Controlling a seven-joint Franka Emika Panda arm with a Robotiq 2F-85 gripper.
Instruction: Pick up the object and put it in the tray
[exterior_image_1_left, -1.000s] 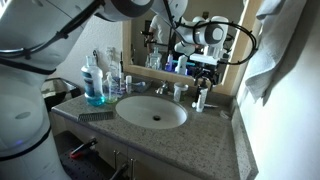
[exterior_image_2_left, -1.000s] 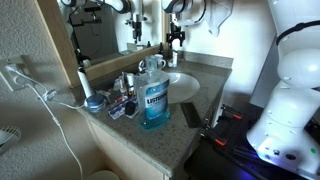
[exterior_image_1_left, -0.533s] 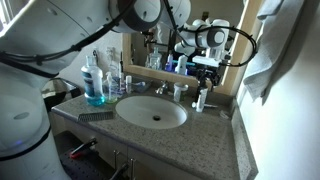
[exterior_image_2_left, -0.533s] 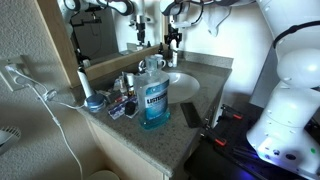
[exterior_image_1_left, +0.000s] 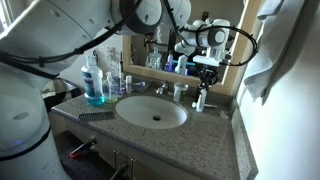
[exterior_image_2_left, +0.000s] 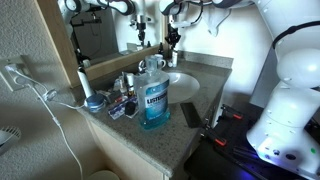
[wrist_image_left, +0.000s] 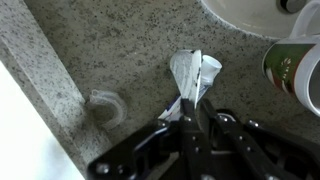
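Note:
The object is a small slim white bottle (exterior_image_1_left: 201, 98) standing on the speckled counter at the back, to the right of the sink (exterior_image_1_left: 151, 112). In the wrist view it (wrist_image_left: 195, 68) shows white and narrow, pinched between my fingers. My gripper (wrist_image_left: 192, 100) is shut on it from above, and an exterior view shows the gripper (exterior_image_1_left: 203, 86) low over the counter beside the mirror. In the other exterior view the gripper (exterior_image_2_left: 172, 41) hangs at the far end of the counter. A dark tray (exterior_image_2_left: 121, 108) with small items sits by the wall, beside the blue-liquid bottle.
A tall blue-liquid bottle (exterior_image_1_left: 94, 83) stands left of the sink, with a dark comb (exterior_image_1_left: 96, 116) in front of it. The faucet (exterior_image_1_left: 160, 88) and a mug (wrist_image_left: 295, 65) are close to my gripper. A towel (exterior_image_1_left: 275, 50) hangs at the right.
The jaws have closed in on the white bottle from wide open. The arm has hardly moved and the bottle stands where it was.

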